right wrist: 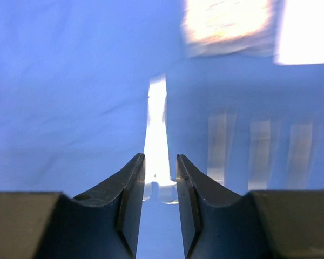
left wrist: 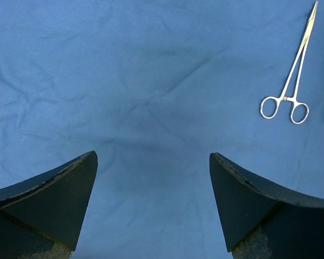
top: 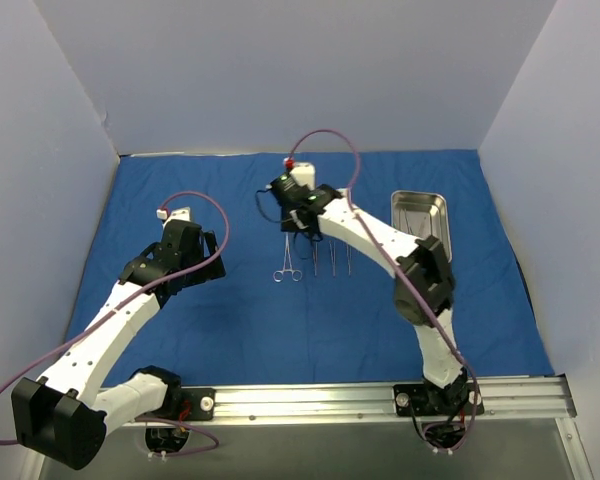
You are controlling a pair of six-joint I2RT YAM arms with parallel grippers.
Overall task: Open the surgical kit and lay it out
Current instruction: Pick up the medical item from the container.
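Top external: instruments [top: 317,262] on cloth [top: 230,330]

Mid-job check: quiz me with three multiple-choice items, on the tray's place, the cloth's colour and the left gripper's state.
1. The steel tray lies: A) on the cloth's right part B) on its left part C) off the cloth.
2. The cloth is: A) green B) white C) blue.
3. The left gripper is: A) shut on forceps B) open, empty C) shut on the tray.
Key: 1A, the overhead view shows it right of the instruments; 2C, blue in every view; 3B, its fingers stand wide apart over bare cloth.
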